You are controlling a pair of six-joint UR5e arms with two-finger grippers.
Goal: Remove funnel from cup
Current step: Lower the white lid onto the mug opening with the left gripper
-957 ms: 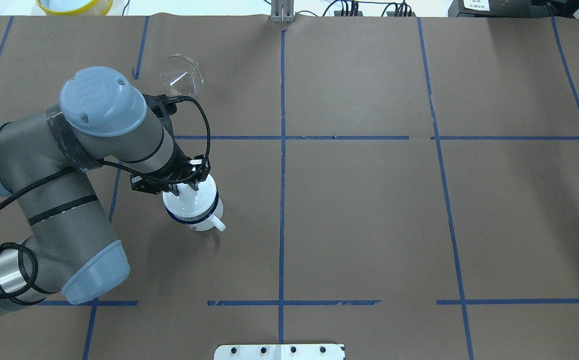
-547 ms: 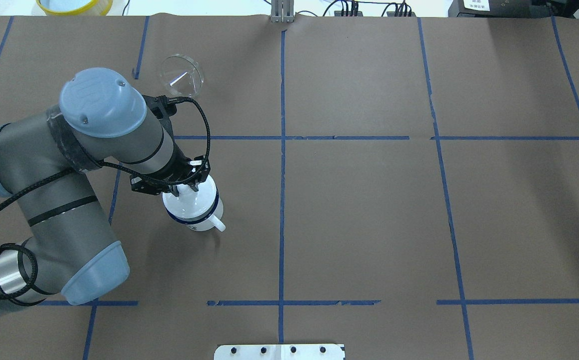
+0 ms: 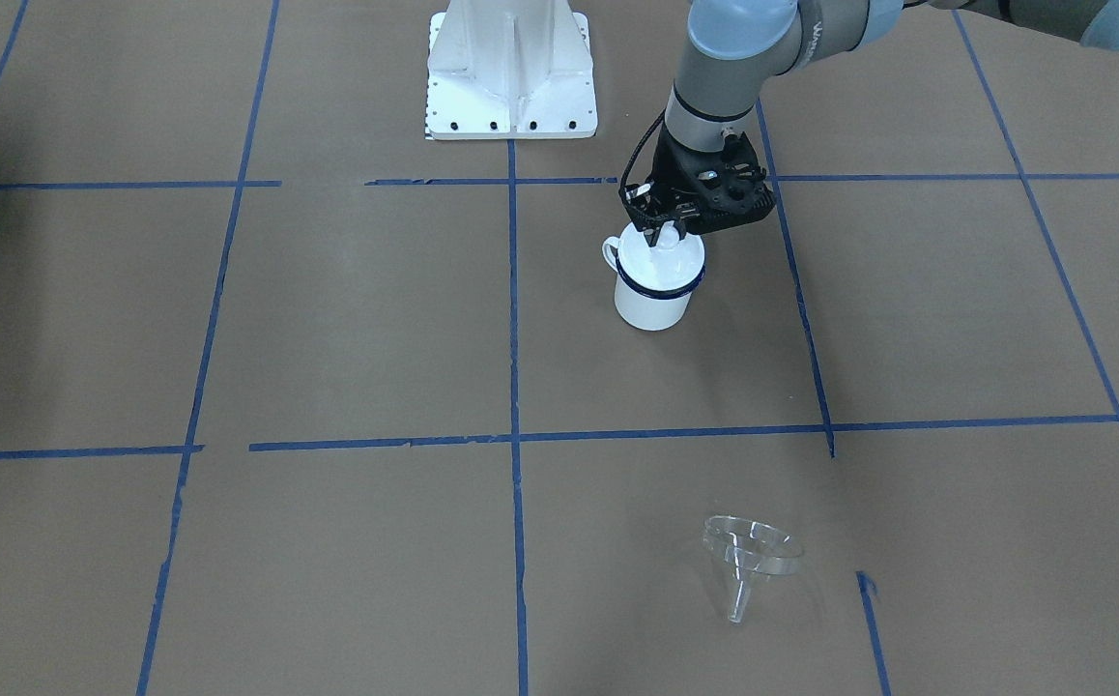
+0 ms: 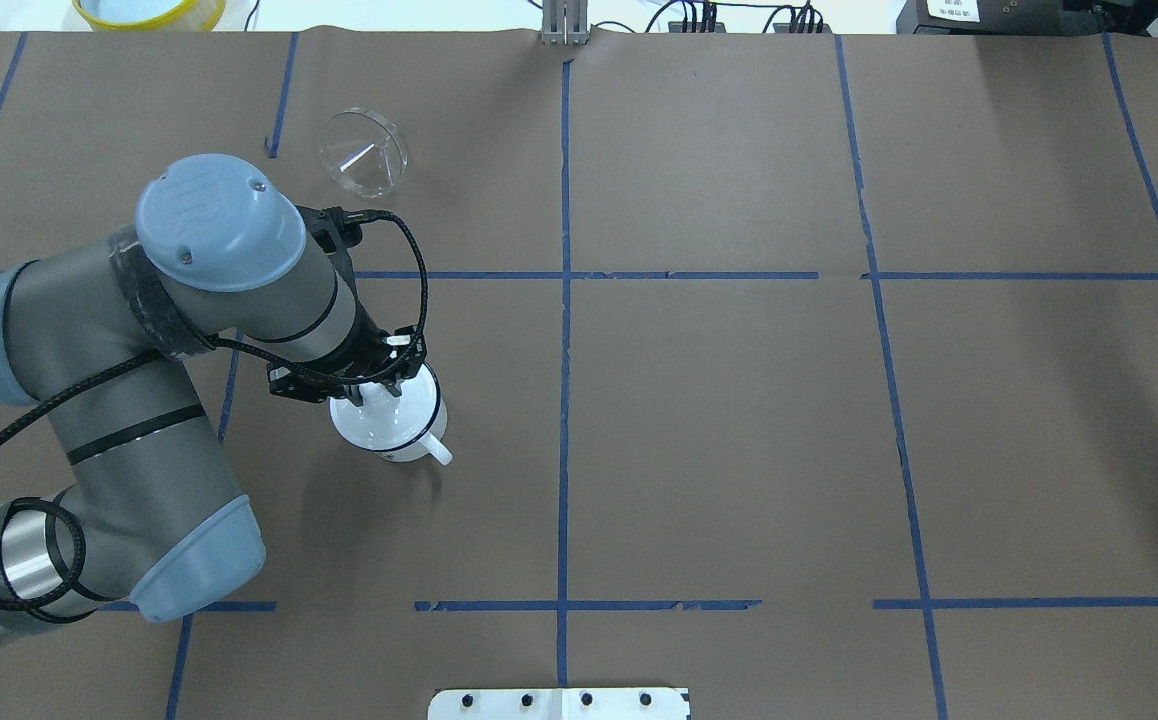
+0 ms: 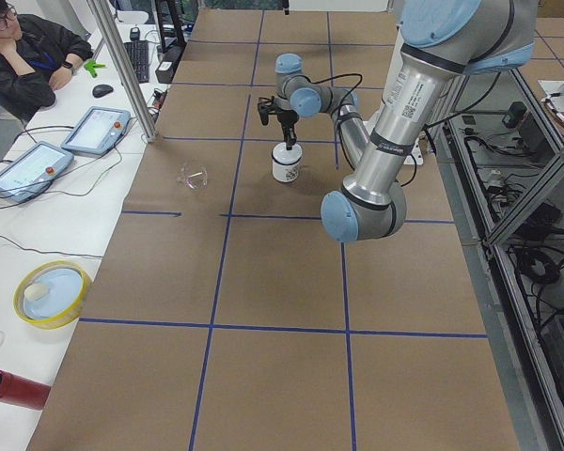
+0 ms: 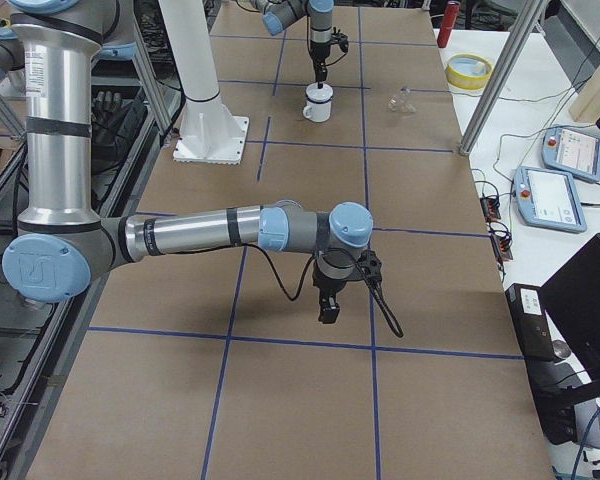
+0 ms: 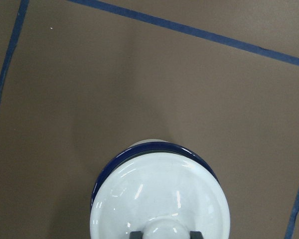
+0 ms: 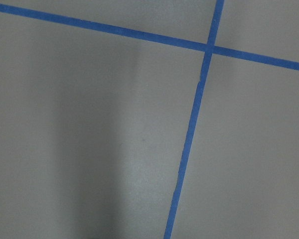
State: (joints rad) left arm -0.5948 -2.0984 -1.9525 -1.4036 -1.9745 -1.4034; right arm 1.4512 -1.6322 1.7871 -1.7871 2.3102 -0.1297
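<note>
The clear funnel (image 4: 363,152) lies on its side on the brown table, far from the cup; it also shows in the front view (image 3: 751,554). The cup (image 3: 654,302) is a white mug with a dark blue rim and stands upright. A white round knobbed lid (image 4: 391,412) sits over its mouth, slightly off the rim (image 7: 154,148). My left gripper (image 4: 376,385) is straight above the cup and shut on the lid's knob (image 7: 162,230). My right gripper (image 6: 327,312) hangs low over bare table far from the cup; I cannot tell whether it is open or shut.
The robot's white base (image 3: 511,68) stands behind the cup. A yellow-rimmed bowl (image 4: 147,10) sits beyond the table's far left edge. Blue tape lines (image 4: 564,300) divide the brown table into squares.
My left arm has shifted a little and the lid in its gripper now hides more of the cup's blue rim. The funnel has not moved.
</note>
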